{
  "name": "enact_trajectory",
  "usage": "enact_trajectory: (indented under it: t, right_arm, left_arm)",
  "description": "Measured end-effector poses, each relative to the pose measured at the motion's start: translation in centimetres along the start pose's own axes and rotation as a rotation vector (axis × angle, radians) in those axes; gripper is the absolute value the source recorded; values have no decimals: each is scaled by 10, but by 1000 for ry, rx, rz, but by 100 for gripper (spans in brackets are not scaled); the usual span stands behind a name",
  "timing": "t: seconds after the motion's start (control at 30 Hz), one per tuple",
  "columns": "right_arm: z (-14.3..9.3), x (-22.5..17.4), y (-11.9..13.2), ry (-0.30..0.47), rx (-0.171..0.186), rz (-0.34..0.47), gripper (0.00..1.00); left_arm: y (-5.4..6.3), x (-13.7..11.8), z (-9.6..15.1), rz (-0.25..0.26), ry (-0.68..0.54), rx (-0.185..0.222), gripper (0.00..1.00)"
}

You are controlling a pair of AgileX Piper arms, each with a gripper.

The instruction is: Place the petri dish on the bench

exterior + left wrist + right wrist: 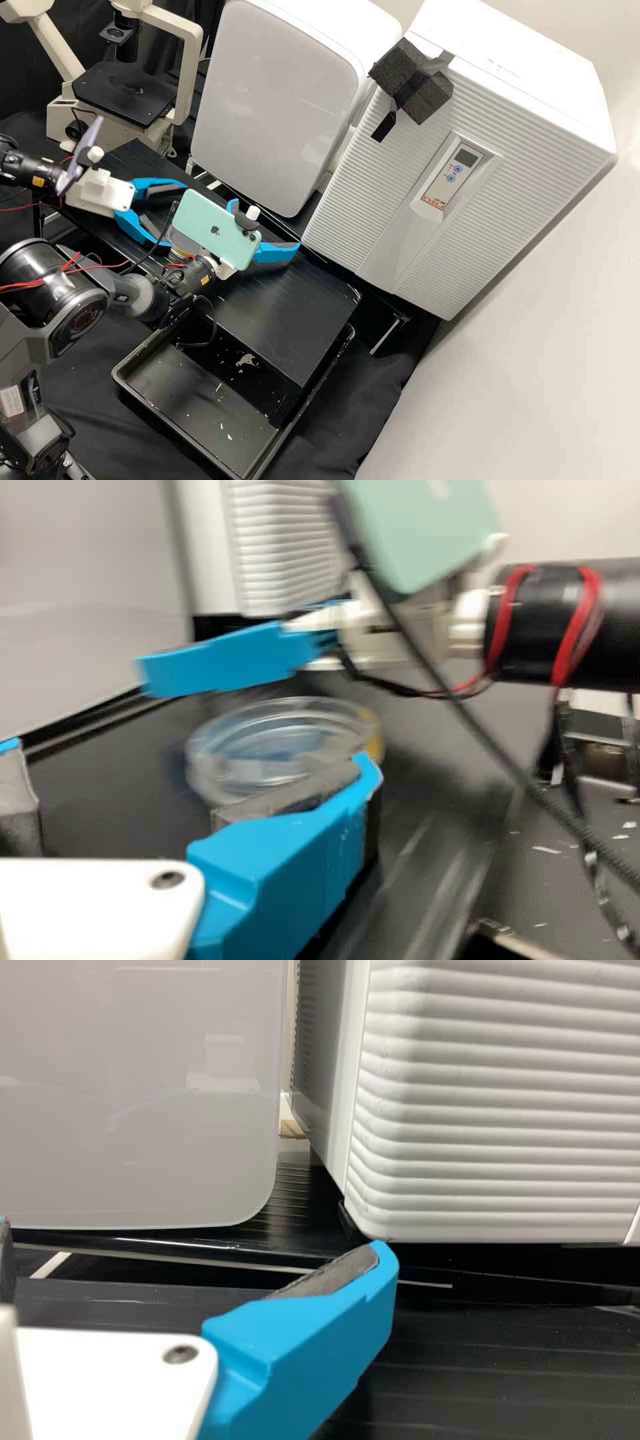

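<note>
Blue fingers [275, 860] stand spread wide on the left gripper [177, 215], with grey pads facing each other and nothing pinched between them. Just past one fingertip lies the dish [270, 742], clear, round and shallow; it looks flat on the bench [287, 307], though whether that finger touches it I cannot tell. On its far side is the right gripper [265, 227], also spread and holding nothing, with a green phone [217, 230] mounted behind it. Farther out come the tray [127, 377] below the bench edge, the ribbed white cabinet [380, 213] and the microscope [123, 97]. If that is the resting place wanted, the task seems all but done, wanting only a careful retreat. The dish should be very light, stiff and brittle, with smooth walls that could slip or skate at a nudge (a lid, if there is one, could shift too). Should it need resetting, I would take it low on opposite sides of the rim wall, squeeze softly and keep it level.
</note>
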Motion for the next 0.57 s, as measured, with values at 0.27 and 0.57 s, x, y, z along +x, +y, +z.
enact_trajectory:
  t: [0.27, 0.57]
  right_arm:
    - [0, 0, 0, 0, 0, 0, 100]
    - [0, 0, 0, 0, 0, 0, 100]
  left_arm:
    - [7, -51, -22, 151, 247, 61, 100]
    - [-8, -90, -44, 282, 544, 81, 100]
